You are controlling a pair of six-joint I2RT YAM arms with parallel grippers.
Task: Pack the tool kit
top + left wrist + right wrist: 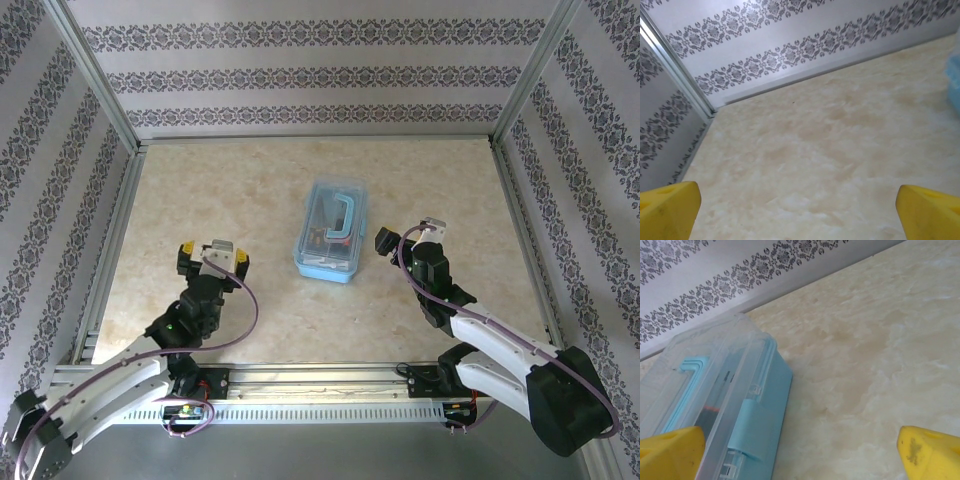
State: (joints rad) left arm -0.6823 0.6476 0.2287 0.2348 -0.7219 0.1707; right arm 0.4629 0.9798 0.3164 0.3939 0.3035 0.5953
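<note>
Nearest, from above: 2 arm bases bolted at the front edge of the table (230, 190). Just beyond, the left gripper (215, 252), spread wide and holding nothing, over bare marbled surface left of centre. On its wrist camera, 2 yellow fingertips (670, 210) at the bottom corners with plain tabletop between them, and a blurred pale-blue edge at the far right.

Opposite, the right gripper (408, 233), also spread wide and empty, just beside the right-hand side of the tool kit box (330, 232) but apart from it. On the right wrist camera, 2 yellow pads (930, 450), the left one overlapping the box's near corner.

Mid-table, the box itself: light blue base, clear lid on top. From above, a blue handle (340, 215) lying flat on the lid. From the right wrist, a blue latch (752, 425) on the side wall, with dark and reddish contents dim through the plastic, too blurred to name.

Farthest, patterned walls (300, 60) on 3 sides.
</note>
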